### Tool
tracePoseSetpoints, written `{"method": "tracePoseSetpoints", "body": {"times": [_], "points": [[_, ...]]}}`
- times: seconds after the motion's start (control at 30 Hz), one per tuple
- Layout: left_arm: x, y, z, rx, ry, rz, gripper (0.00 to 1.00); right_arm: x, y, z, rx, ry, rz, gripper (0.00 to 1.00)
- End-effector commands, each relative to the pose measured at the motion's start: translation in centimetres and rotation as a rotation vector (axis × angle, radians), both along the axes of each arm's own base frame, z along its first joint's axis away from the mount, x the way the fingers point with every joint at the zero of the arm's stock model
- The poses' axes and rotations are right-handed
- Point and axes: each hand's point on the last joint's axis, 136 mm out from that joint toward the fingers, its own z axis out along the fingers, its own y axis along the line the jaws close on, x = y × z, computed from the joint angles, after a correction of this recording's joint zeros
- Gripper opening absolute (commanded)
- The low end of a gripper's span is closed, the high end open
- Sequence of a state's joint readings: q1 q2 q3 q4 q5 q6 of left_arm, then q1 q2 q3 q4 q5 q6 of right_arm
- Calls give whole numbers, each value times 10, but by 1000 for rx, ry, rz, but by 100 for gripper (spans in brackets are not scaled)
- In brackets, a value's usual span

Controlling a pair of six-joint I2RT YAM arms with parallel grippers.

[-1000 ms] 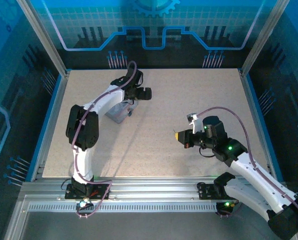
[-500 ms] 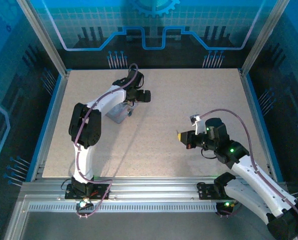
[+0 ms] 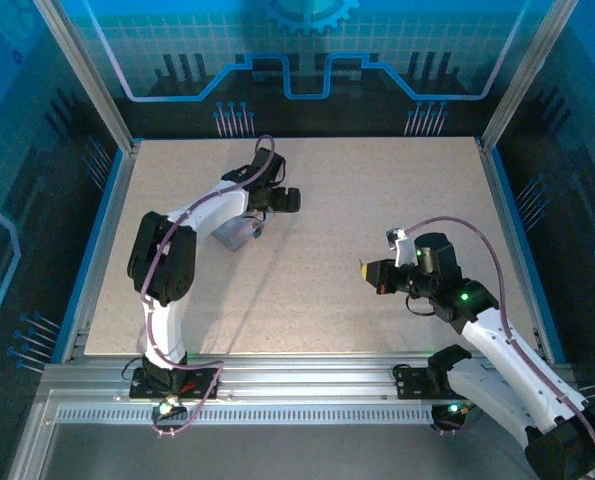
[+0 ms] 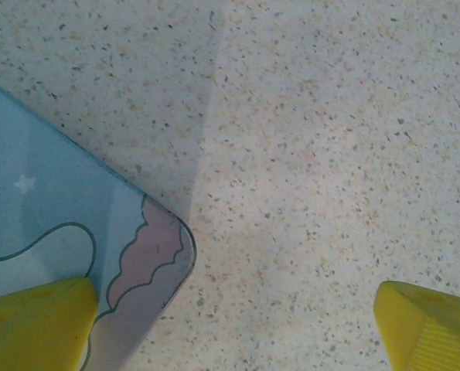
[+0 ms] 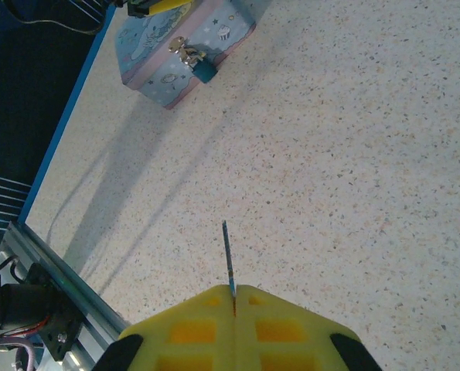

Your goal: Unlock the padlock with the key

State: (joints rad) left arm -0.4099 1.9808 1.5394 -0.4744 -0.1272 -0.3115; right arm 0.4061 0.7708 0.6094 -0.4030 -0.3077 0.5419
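the right gripper (image 5: pixel 233 294) has its yellow fingers pressed together on the key (image 5: pixel 228 255), whose thin dark blade sticks out from between the tips above the speckled table (image 5: pixel 353 154). well ahead of it, up and to the left in the right wrist view, the padlock (image 5: pixel 202 71) hangs at the front of the pale blue box (image 5: pixel 160 46), just below a brass clasp (image 5: pixel 181 50). the left gripper (image 4: pixel 230 328) stands with its fingers spread wide, one tip over the box's rounded corner, the other over bare table; whether it touches the box cannot be told.
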Motion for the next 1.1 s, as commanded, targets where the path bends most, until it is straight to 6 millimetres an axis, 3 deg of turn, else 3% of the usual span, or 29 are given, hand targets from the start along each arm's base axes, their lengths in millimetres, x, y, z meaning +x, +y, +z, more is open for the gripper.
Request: {"method": "tracePoseSetpoints", "body": {"times": [0.0, 0.43, 0.7, 1.07], "points": [[-32, -8, -20, 11, 98, -25, 94, -5, -1, -5, 12, 39, 5, 2], [-65, -28, -19, -2, 96, -74, 94, -8, -2, -14, 2, 76, 1, 2], [-84, -50, -11, -19, 84, -121, 94, -6, -7, -16, -8, 90, -13, 2], [-141, -91, -11, -70, 132, -224, 93, -7, -18, -27, -43, 125, -44, 2]]}}
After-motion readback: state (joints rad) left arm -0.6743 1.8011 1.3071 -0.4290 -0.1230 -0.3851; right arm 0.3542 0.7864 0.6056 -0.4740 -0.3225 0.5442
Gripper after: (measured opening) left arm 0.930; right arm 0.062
